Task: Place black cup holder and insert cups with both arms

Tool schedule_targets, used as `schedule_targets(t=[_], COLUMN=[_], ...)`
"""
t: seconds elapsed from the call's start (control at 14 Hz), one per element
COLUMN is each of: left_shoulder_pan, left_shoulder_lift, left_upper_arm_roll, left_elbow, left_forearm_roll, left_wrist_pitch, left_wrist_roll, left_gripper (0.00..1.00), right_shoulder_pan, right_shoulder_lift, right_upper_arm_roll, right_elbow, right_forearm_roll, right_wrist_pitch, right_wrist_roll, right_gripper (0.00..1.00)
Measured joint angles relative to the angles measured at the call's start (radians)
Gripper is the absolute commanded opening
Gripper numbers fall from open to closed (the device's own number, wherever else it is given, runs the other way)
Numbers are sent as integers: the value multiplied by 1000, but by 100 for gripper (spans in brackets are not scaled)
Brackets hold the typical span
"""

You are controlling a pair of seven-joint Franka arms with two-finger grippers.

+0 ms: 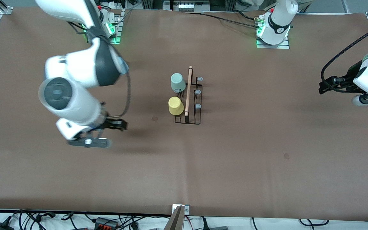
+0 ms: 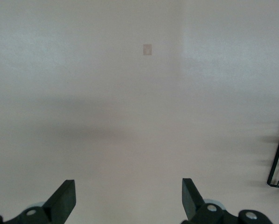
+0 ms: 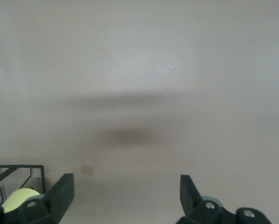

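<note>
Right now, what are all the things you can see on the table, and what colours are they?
black cup holder: one, black wire with a light wooden rod and pale blue pegs, middle of the table.
cups: two on the holder's pegs, on the side toward the right arm's end; pale green cup farther from the front camera, yellow cup nearer.
table: one, brown.
right gripper: one, black, open, empty, over bare table toward the right arm's end.
left gripper: one, black, open, empty, over the left arm's end.
</note>
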State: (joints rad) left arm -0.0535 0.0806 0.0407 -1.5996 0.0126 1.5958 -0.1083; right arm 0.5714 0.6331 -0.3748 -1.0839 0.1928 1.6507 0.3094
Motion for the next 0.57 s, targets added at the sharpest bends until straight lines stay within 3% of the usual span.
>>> schedule_targets(t=[0.57], left_shoulder_pan=[0], left_shoulder_lift=[-1], left_upper_arm_roll=[0], left_elbow=[0], left_forearm_roll=[0], left_wrist_pitch=[0], left_wrist_roll=[0], left_gripper=[100], right_shoulder_pan=[-125], right_shoulder_lift=[-109], right_upper_arm_roll=[-9], right_elbow=[3], right_forearm_roll=[0], right_wrist_pitch=[-28], right_wrist_roll=[-76], right_gripper=[100])
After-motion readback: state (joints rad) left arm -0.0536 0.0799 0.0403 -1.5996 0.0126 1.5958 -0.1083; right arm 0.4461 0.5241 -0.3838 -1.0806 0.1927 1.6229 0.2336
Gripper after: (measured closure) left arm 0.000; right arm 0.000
